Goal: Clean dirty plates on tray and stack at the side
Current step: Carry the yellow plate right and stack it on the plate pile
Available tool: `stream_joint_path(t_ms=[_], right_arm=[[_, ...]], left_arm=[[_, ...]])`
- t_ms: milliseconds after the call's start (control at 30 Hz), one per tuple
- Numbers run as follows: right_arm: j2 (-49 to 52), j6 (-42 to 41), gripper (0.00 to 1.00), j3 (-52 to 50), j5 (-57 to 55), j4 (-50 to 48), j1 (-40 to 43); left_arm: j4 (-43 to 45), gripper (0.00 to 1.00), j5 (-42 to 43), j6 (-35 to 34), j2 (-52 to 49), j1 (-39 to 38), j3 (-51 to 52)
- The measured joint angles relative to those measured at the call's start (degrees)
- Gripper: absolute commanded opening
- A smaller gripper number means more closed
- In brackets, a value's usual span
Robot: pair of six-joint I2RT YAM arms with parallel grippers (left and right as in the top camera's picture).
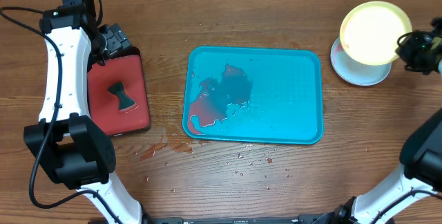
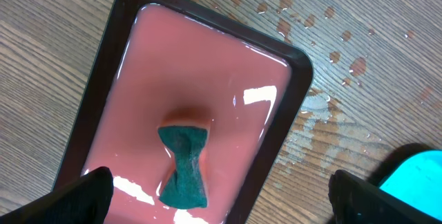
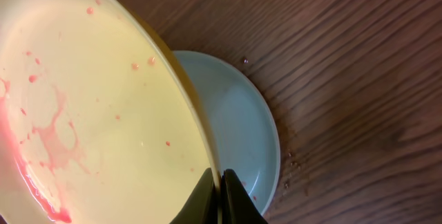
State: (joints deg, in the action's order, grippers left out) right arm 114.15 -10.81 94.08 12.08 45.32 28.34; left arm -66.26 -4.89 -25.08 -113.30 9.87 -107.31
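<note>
The right gripper (image 3: 221,182) is clamped on the rim of the yellow plate (image 3: 90,99). The plate tilts, smeared face up, over a blue plate (image 3: 238,120) lying right of the tray (image 1: 276,99), whose long axis runs left to right. The left gripper (image 2: 221,196), fingers spread wide, hovers over a sponge (image 2: 185,165) in a black tray of red liquid (image 2: 207,65).

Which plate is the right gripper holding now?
The yellow-green plate, pinched at its rim by the right gripper and tilted. The light blue plate lies flat on the table beneath it.
</note>
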Motion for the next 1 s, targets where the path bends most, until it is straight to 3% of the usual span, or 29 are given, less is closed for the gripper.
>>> stream_joint_path(t_ms=[233,300,333,367,400,867,933,1000], right_arm=[[3.8,-2.7,0.04,0.0,-2.2,-0.2,-0.2],[4.4,-3.3,0.15,0.0,-2.5,0.2,-0.2],[4.6,-3.6,0.28,0.0,-2.5,0.9,-0.2],[4.7,-3.9,0.47,0.0,-2.5,1.5,-0.2],[4.8,-3.8,0.58,0.0,-2.6,2.2,-0.2],[0.5,-2.5,0.71,0.0,0.9,21.6,-0.4],[-3.4,-2.2,1.00,0.0,1.9,25.4,-0.8],[-7.9,-0.7,1.00,0.0,2.6,28.7,-1.7]], left_arm=[[0.0,1.00,0.0,0.0,0.0,0.0,0.0],[0.0,1.00,0.0,0.0,0.0,0.0,0.0],[0.0,1.00,0.0,0.0,0.0,0.0,0.0],[0.0,1.00,0.0,0.0,0.0,0.0,0.0],[0.0,1.00,0.0,0.0,0.0,0.0,0.0],[0.0,1.00,0.0,0.0,0.0,0.0,0.0],[0.0,1.00,0.0,0.0,0.0,0.0,0.0],[0.0,1.00,0.0,0.0,0.0,0.0,0.0]])
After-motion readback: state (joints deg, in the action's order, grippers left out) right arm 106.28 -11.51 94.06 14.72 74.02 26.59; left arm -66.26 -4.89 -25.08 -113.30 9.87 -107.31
